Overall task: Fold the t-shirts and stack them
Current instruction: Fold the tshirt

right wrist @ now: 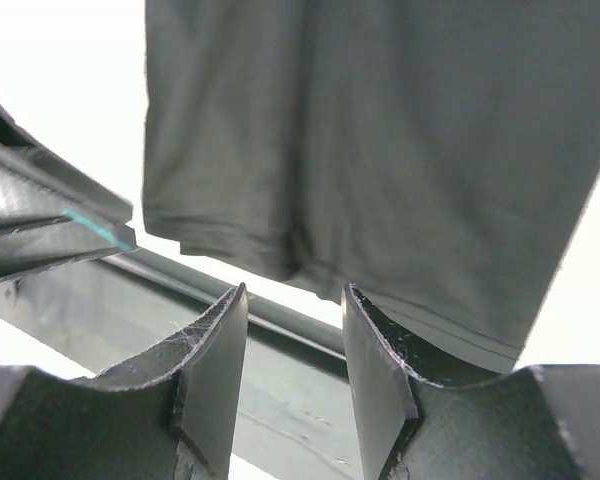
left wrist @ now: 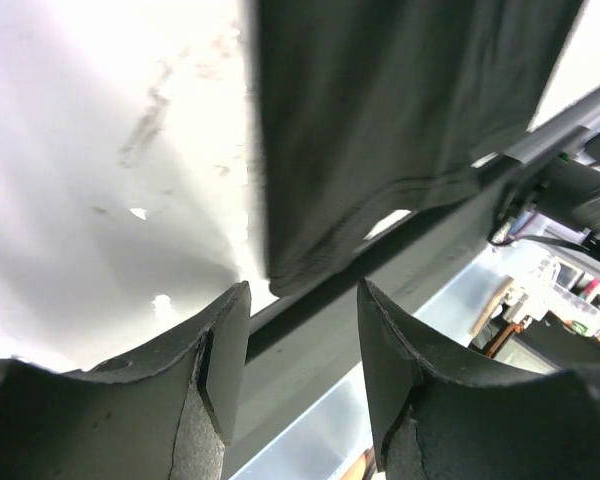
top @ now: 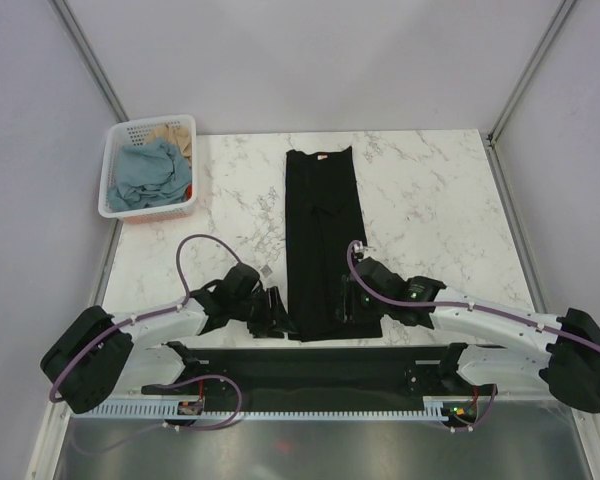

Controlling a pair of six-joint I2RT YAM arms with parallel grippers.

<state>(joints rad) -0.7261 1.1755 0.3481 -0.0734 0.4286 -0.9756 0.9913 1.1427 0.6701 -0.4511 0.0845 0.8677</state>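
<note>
A black t-shirt [top: 321, 235] lies folded into a long narrow strip down the middle of the marble table, neck label at the far end. My left gripper [top: 277, 315] is open and empty just left of its near hem; the hem corner shows in the left wrist view [left wrist: 380, 130]. My right gripper [top: 348, 303] is open above the middle of the shirt's near end, the hem [right wrist: 380, 150] just beyond its fingertips. Dusty blue [top: 148, 172] and tan [top: 173, 133] shirts lie in the basket.
A white slotted basket [top: 117, 208] stands at the far left corner of the table. The dark base rail of the arms [top: 320, 360] runs along the near edge, just below the shirt's hem. Grey walls close in left, right and back.
</note>
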